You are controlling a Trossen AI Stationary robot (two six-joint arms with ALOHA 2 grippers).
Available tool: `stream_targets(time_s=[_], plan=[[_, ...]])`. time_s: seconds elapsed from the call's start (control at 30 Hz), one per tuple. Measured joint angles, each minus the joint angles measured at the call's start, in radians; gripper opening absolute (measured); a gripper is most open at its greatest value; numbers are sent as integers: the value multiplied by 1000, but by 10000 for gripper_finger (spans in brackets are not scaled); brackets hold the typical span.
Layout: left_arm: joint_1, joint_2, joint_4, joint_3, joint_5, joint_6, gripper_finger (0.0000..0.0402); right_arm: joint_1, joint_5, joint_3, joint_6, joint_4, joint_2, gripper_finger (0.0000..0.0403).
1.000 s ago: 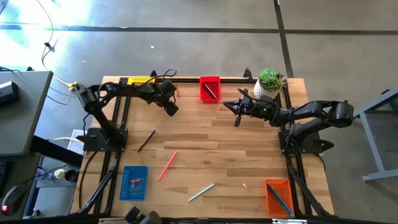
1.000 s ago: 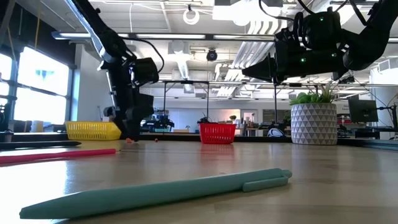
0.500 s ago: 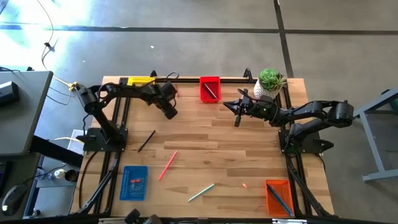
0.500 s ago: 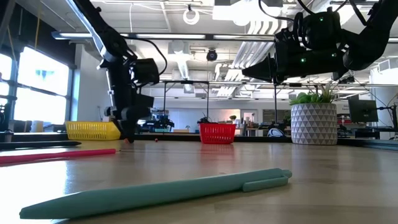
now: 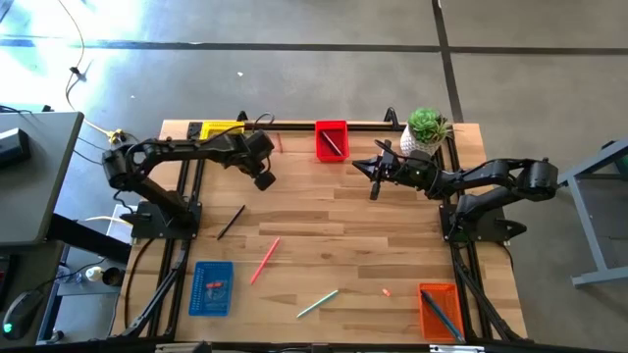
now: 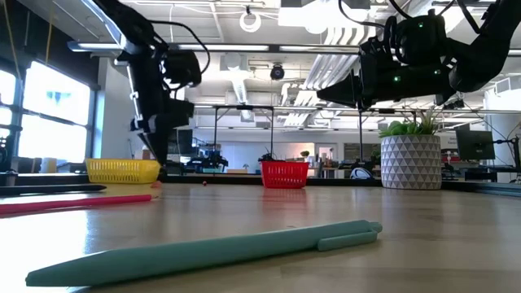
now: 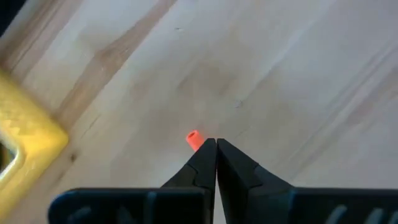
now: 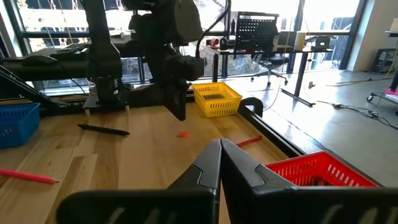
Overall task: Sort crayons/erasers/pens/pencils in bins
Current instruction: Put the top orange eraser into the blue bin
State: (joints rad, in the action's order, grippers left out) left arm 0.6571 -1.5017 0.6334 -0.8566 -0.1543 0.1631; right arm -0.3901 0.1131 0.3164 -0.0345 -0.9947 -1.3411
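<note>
1. My left gripper (image 7: 216,144) is clenched tight, the two fingers pressed flat together with nothing between them
2. Just off the fingertips, a little to one side, lies the small orange crayon stub (image 7: 193,139). It rests on the bare table (image 7: 280,74), and I judge it is not in my grip
3. From the right wrist view the same stub (image 8: 183,133) sits on the wood right under my left fingers, which hang a little above it, so it lies below and slightly aside of the hand
4. Only a short end shows, so I cannot tell which way its long axis runs. I would have to open the fingers, shift over it and come straight down
5. The yellow bin (image 7: 25,146) stands near, at the table's far edge, just beyond the stub
6. The blue bin (image 5: 211,287) on my left side near the front edge already holds small orange bits, so I judge the stub belongs there, well apart from here
7. My right gripper (image 5: 374,167) is shut and empty, waiting in the air by the red bin (image 5: 331,140), farther from the stub than my left
</note>
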Motion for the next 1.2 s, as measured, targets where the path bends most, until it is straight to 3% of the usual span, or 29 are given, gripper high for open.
stream_targets(time_s=[0.17,0.4,0.57,0.8,1.2], plan=[[5,14,65,7,23,183,37,0,0,0,0,0,0,0],[17,13,-145,110,-6,245,111,0,1,0,0,0,0,0],[40,13,-193,162,-18,266,138,0,1,0,0,0,0,0],[53,14,-303,222,-4,256,130,0,1,0,0,-1,0,0],[38,13,-389,254,40,175,77,0,2,0,0,-1,0,0]])
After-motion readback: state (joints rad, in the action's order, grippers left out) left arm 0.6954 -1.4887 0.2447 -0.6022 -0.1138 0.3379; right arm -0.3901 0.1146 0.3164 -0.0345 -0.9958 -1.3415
